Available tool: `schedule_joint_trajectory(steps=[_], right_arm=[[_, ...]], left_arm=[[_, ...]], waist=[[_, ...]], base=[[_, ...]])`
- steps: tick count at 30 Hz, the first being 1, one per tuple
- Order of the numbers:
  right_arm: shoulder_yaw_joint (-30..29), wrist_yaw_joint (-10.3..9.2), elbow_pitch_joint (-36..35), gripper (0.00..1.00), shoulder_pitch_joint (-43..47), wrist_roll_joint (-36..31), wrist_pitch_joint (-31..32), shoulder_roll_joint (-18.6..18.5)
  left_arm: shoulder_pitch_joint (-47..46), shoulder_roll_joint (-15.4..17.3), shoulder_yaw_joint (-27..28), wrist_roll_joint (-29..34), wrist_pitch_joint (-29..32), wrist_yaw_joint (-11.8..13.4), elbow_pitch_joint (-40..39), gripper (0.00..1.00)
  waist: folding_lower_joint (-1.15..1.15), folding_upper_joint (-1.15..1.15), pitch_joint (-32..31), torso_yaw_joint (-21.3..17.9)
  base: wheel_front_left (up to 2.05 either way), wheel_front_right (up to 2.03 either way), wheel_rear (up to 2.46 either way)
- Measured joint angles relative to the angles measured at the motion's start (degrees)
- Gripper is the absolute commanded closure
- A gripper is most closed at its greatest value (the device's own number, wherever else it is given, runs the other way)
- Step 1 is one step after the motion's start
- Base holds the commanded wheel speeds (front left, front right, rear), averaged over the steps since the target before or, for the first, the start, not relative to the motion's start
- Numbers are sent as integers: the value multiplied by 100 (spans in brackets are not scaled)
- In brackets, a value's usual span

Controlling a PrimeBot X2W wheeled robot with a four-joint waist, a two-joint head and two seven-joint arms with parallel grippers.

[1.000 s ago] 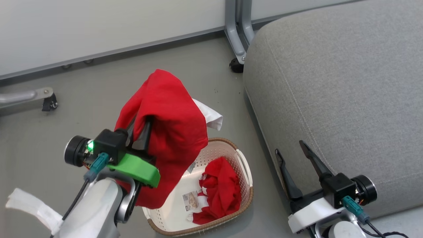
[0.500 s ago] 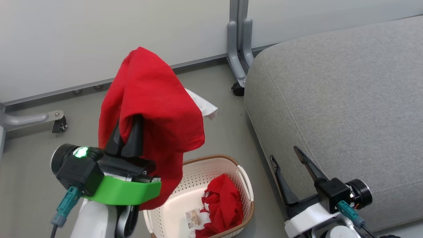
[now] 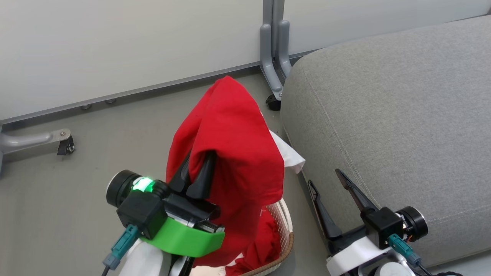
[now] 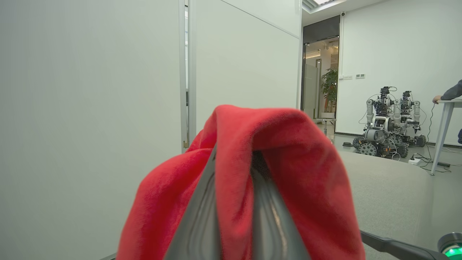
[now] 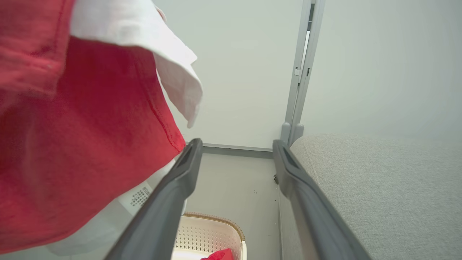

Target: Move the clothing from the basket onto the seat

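At the far left a grey castor leg [image 3: 38,138] stands on the floor [image 3: 96,161], below the white wall panel [image 3: 115,46]. Next comes the left pincer [image 3: 197,170], lifted off the floor with its two dark fingers pressed together and clamped on a fold of the red garment [image 3: 234,145]. In the left wrist view the cloth drapes over both fingers, and a strip of it runs down between them. The red garment hangs from the fingertips over the basket [image 3: 287,226] and covers most of it. Its white panel [image 3: 291,159] sticks out on the side toward the seat [image 3: 383,115]. Inside the basket a second red garment [image 3: 268,241] lies bunched against the wall nearer the seat. To the right of the basket, the right pincer [image 3: 324,177] sits low against the seat's front edge, its fingers spread wide apart and gripping nothing. In the right wrist view the red garment hangs just beside the tip of one finger, though whether they touch cannot be told. The basket shows low between the two fingers. The light grey seat takes up the right side.
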Motion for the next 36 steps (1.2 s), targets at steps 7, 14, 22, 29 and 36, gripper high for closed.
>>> schedule_joint_trajectory(steps=[7, 14, 22, 29, 36], right_arm=[[13, 0, -1, 0, -1, 3, 0, 0], [75, -1, -35, 0, -3, 153, 0, -1], [988, 0, -470, 0, -238, 791, 0, -377], [1859, 0, -1013, 0, -397, 1535, -1, -965], [1892, -1, -1068, 0, -602, 1723, -1, -1105]], left_arm=[[-4, 80, -58, -77, 0, -1, 186, 100], [-4, 91, 8, -77, 0, -1, 193, 100], [-3, 126, -53, -56, 0, -1, 322, 100], [-2, 134, -102, 1, 0, -1, 416, 100], [-7, 190, -285, 52, 0, -1, 409, 100]], waist=[[0, 0, 10, -32], [0, 0, 16, -39], [0, 0, -6, -40], [0, 0, -24, -18], [0, 0, -7, -13]], base=[[0, 0, 0], [0, 0, 0], [0, 0, 0], [0, 0, 0], [0, 0, 0]])
